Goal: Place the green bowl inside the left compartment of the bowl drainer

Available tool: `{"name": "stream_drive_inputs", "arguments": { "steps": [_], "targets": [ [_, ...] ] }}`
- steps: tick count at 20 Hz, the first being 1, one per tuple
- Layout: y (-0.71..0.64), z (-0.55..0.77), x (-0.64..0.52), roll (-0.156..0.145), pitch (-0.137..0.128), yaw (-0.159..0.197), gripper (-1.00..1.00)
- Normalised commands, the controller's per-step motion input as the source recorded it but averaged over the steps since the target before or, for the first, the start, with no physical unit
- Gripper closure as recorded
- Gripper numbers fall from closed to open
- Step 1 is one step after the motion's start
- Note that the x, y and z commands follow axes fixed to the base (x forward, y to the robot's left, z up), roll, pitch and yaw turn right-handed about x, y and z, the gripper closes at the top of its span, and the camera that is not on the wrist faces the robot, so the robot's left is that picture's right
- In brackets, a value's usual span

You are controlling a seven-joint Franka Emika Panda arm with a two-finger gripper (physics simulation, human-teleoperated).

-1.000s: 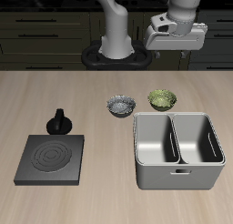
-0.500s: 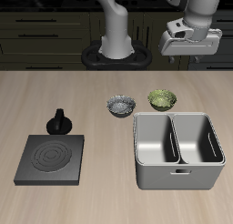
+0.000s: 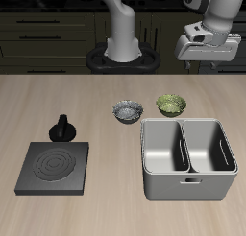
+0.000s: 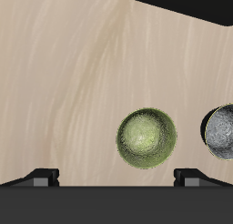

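Observation:
The green bowl (image 3: 170, 106) (image 4: 147, 137) sits upright on the table just behind the bowl drainer (image 3: 188, 183). The drainer is a grey tub with two wells split by a divider, and nothing lies in either well, including its left compartment (image 3: 210, 150). My gripper (image 3: 206, 57) (image 4: 116, 178) hangs high above the table, behind the bowl. It is open and holds nothing. Its two fingertips (image 4: 42, 176) stand wide apart in the wrist view, with the bowl on the table far below them.
A grey-white speckled bowl (image 3: 126, 111) (image 4: 221, 132) stands close beside the green one. A flat black square plate (image 3: 55, 167) with rings lies near the front edge, with a small black knobbed object (image 3: 63, 128) just behind it. The robot's base (image 3: 121, 58) stands at the back.
My gripper has drifted sideways away from the robot's base, staying high above the table. The bowls and the drainer have not moved.

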Motion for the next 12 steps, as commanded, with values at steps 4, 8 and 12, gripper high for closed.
{"name": "stream_drive_inputs", "arguments": {
  "steps": [4,8,12],
  "targets": [
    [0.05,-0.31,0.02,-0.015,0.033,0.019,-1.00],
    [0.09,-0.39,0.00,-0.009,0.035,0.029,-1.00],
    [0.14,-0.40,-0.15,0.020,0.016,0.007,-1.00]
  ]
}}
